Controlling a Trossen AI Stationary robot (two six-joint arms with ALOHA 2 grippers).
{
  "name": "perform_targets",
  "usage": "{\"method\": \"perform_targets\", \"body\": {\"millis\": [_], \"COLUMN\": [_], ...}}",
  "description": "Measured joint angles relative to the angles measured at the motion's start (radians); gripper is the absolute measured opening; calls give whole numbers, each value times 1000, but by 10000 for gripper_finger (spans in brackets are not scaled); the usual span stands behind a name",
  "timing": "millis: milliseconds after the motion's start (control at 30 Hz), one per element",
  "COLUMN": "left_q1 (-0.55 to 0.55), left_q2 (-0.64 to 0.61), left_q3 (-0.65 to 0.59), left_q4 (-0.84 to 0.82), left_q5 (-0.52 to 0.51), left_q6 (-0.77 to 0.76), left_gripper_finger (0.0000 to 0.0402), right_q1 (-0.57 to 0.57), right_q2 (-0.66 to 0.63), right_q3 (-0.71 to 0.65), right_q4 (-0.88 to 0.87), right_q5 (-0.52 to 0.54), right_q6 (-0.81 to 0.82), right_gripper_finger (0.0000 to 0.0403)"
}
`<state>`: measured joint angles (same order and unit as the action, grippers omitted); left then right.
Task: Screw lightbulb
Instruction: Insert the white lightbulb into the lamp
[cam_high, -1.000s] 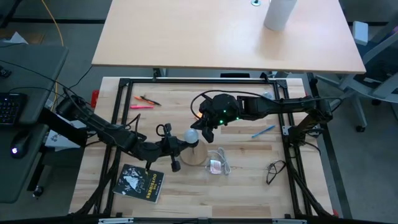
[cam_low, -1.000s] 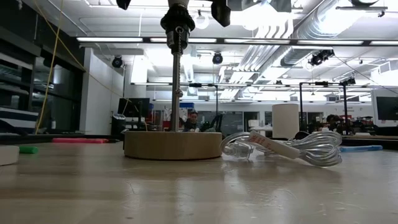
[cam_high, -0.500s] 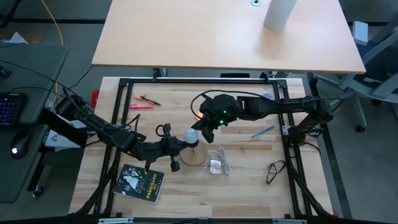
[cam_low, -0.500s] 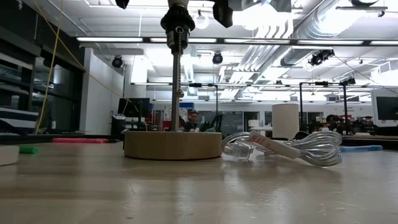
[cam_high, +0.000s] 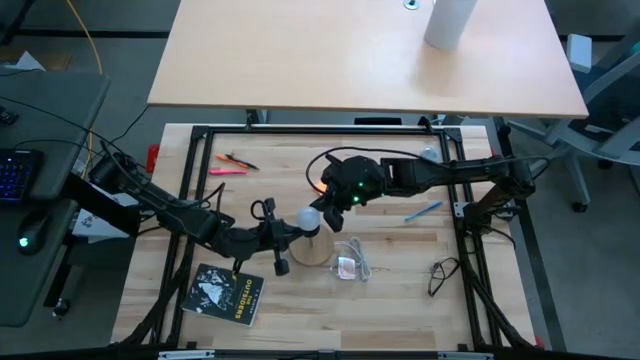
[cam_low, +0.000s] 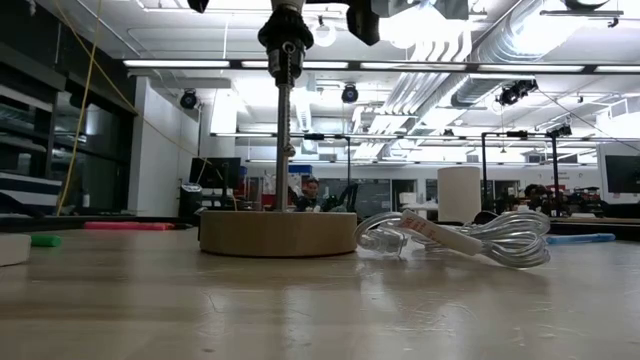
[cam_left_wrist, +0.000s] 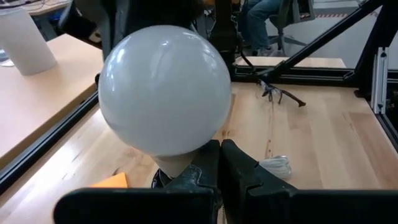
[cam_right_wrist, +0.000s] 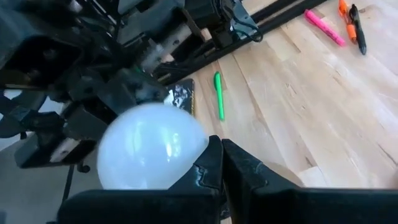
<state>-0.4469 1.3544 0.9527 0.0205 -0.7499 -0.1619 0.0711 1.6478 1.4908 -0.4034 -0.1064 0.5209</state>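
The white globe lightbulb (cam_high: 307, 218) (cam_left_wrist: 165, 90) (cam_right_wrist: 152, 146) sits on top of a thin metal stem (cam_low: 285, 130). The stem rises from a tan round wooden disc (cam_high: 318, 252) (cam_low: 278, 232) near the table's middle. My left gripper (cam_high: 294, 231) (cam_left_wrist: 220, 158) comes in from the table's left, shut, with its tips at the bulb's neck just under the globe. My right gripper (cam_high: 322, 211) (cam_right_wrist: 221, 158) comes in from the right, also shut, beside the globe. The bulb's threaded base and the socket are hidden in the wrist views. My left gripper lies nearly level from the table's left, its shut fingertips (cam_left_wrist: 210, 155) against the bulb's neck (cam_left_wrist: 186, 160) below the globe; nothing is between the fingers. My right gripper slants down from the table's right, the outer side of its shut fingers (cam_right_wrist: 208, 158) against the globe's side (cam_right_wrist: 193, 146).
A coiled see-through cable with a white tag (cam_high: 350, 262) (cam_low: 460, 235) lies right of the disc. A dark booklet (cam_high: 225, 293) lies near the front left, pink and orange markers (cam_high: 230, 165) at the far left, a blue pen (cam_high: 423, 211) and glasses (cam_high: 443, 272) to the right.
My right gripper has rolled a little about its own pointing line while staying beside the bulb. The bulb, the stem, the disc and my left gripper have kept their places.
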Motion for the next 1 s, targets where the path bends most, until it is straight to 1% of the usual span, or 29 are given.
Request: {"method": "perform_targets", "body": {"millis": [267, 333, 400, 567, 633, 1000], "left_q1": [8, 17, 25, 30, 32, 36], "left_q2": [-44, -63, -67, -62, -58, -68], "left_q3": [4, 6, 5, 5, 3, 3], "left_q4": [2, 0, -29, -66, -88, -91], "left_q5": [-30, -74, -82, -11, -10, 0], "left_q6": [22, 27, 25, -15, -17, 7], "left_gripper_finger": [0, 0, 0, 0, 0, 0], "right_q1": [22, 35, 52, 63, 70, 77], "right_q2": [2, 6, 5, 3, 3, -11], "right_q3": [-3, -6, -3, -2, -2, -1], "right_q4": [-59, -44, -47, -44, -43, -97], "right_q5": [-11, -59, -73, -21, -18, 7], "right_q6": [23, 22, 21, 21, 21, -6], "right_gripper_finger": [0, 0, 0, 0, 0, 0]}}
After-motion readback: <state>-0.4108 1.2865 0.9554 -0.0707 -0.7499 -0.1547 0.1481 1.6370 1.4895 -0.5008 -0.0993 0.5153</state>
